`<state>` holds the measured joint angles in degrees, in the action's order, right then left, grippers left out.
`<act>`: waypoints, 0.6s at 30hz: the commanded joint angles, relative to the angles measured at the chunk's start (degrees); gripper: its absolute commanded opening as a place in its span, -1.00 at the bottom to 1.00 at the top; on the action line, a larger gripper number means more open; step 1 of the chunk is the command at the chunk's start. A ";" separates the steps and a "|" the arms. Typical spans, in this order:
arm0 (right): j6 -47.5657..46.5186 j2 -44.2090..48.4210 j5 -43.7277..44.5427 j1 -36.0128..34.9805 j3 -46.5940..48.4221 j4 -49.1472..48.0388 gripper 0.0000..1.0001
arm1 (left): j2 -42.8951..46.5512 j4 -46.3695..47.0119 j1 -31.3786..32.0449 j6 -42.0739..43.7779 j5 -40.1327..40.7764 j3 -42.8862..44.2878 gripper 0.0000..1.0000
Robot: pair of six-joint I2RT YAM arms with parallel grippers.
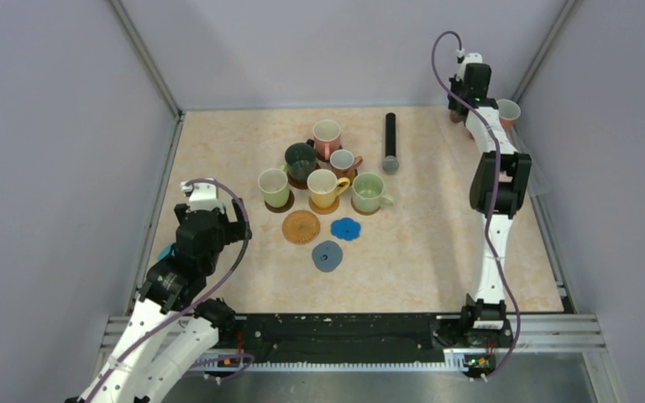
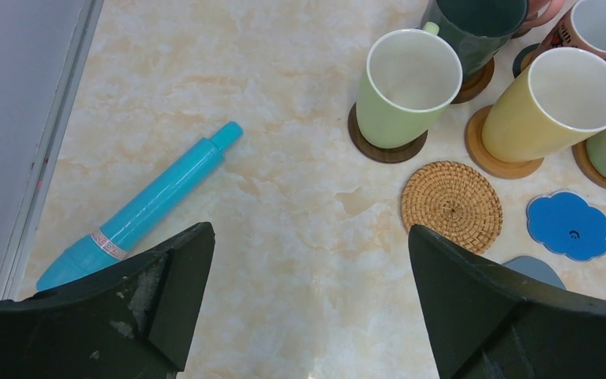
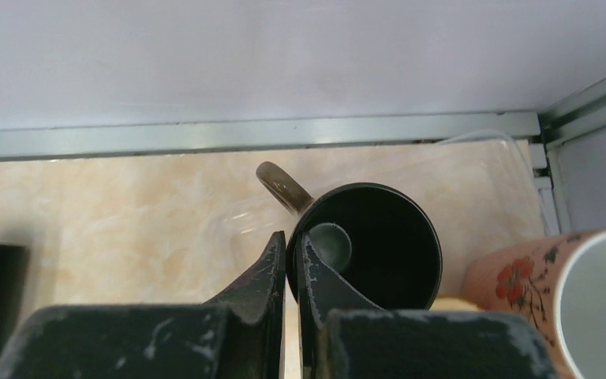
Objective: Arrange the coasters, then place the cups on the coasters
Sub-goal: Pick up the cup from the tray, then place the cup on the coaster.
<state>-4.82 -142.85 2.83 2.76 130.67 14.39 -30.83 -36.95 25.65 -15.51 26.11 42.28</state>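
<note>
Several cups stand clustered mid-table: pink (image 1: 327,134), dark green (image 1: 300,159), small orange (image 1: 345,161), yellow (image 1: 323,186) and two pale green (image 1: 274,186) (image 1: 368,191), most on round coasters. A woven tan coaster (image 1: 301,226), a blue flower coaster (image 1: 346,228) and a grey-blue coaster (image 1: 327,255) lie bare in front. My left gripper (image 2: 309,237) hangs open over bare table, left of the woven coaster (image 2: 451,205). In the far right corner my right gripper (image 3: 292,241) is shut on the rim of a dark brown cup (image 3: 379,245), one finger inside, one outside.
A pink flowered cup (image 3: 552,292) stands just right of the dark brown one, close to the corner rails (image 3: 548,126). A long black cylinder (image 1: 390,141) lies at the back right of the cluster. A turquoise pen-like stick (image 2: 146,204) lies by the left wall.
</note>
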 commanded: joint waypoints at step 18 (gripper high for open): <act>13.18 44.37 -4.02 -8.54 -37.65 1.75 -1.00 | 1.69 2.36 0.09 0.61 -4.98 1.48 0.98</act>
<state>8.16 -105.65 -1.32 -1.65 97.25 16.78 -28.60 -36.86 25.65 -15.25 22.79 42.30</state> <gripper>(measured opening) 0.020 0.986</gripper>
